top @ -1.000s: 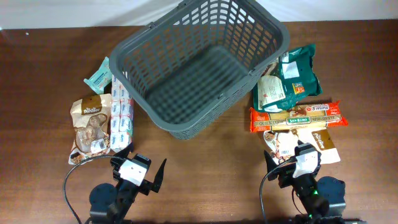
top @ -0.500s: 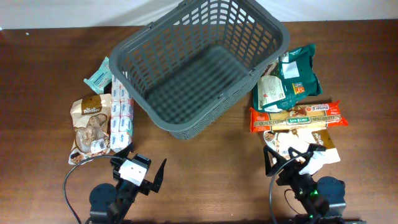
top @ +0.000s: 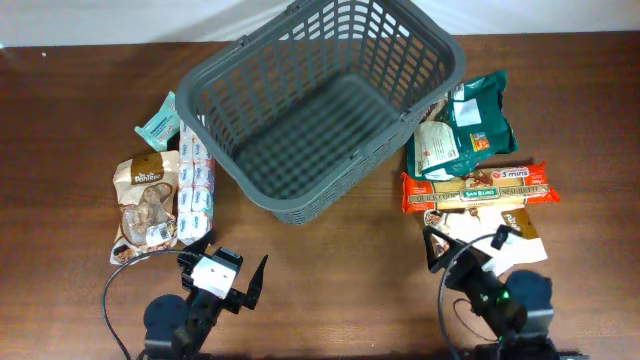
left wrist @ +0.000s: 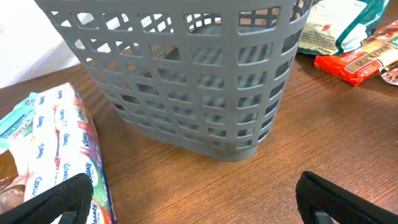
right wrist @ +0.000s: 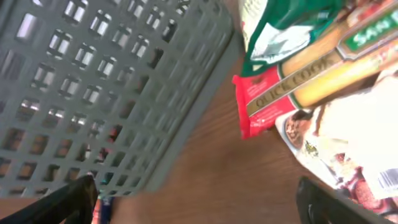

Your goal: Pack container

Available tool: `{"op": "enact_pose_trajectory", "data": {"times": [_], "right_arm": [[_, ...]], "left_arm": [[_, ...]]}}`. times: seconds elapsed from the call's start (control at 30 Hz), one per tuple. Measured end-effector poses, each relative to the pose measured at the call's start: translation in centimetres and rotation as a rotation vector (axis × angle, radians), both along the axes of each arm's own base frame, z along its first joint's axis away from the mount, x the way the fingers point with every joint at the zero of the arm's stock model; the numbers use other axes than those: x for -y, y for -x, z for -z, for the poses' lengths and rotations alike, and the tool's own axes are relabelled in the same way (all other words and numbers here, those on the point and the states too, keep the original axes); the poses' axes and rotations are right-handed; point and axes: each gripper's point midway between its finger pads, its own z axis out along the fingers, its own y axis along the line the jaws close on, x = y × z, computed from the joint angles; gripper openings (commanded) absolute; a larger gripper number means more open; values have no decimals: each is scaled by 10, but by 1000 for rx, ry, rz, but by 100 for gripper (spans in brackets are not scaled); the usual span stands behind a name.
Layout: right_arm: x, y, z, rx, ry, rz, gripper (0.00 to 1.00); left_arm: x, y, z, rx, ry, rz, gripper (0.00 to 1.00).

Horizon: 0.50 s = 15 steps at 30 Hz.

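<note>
Ahead of both claws, across the bare brown table [top: 340, 275], the container [top: 330, 30] is seen standing open and empty, its near corner pointed between the 2 arms. No packet is yet held inside it, so the packing is judged not to have begun.

Since 1 second ago the container and every packet have been left where they lay. Just ahead of the right claw [top: 465, 248] the red pasta packet [top: 475, 188] is laid crosswise. The green bag [top: 480, 115] is beyond it, and a brown-and-white pouch [top: 520, 225] is partly under the claw's outer side. Ahead of the left claw [top: 226, 258], toward its outer side, the tissue pack [top: 197, 185] and the brown snack bag [top: 145, 205] are laid side by side. The small teal packet [top: 160, 122] is farther off, near the container's wall.

The only change is found at the right arm. Its wrist has been rolled and shifted outward, so the white housing is now turned aside. The right wrist view is tilted as a result, with the container to the claw's left and the red packet ahead. This is read as an approach being set up toward the packets on that side. The right claw's fingers are spread wide, with nothing between them. The left claw is unmoved, likewise spread wide and empty.
</note>
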Motion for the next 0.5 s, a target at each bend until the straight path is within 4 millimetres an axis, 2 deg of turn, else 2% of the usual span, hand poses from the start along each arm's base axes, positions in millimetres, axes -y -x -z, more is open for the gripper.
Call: {"op": "enact_pose_trajectory", "data": {"times": [0.13, 0.27, 0.37, 0.43, 0.47, 0.5], "right_arm": [[1, -17, -37, -6, 133, -45, 99], [-1, -43, -71, -82, 258, -120, 100], [-2, -71, -97, -127, 343, -177, 88], [-3, -97, -122, -121, 397, -211, 81], [-3, -107, -133, -115, 415, -221, 74], [-4, -121, -148, -101, 436, -231, 63]], "left_arm": [[0, 0, 0, 0, 0, 0, 99], [0, 0, 0, 0, 0, 0, 99], [0, 0, 0, 0, 0, 0, 99], [0, 0, 0, -1, 0, 0, 99], [0, 0, 0, 0, 0, 0, 99], [0, 0, 0, 0, 0, 0, 99]]}}
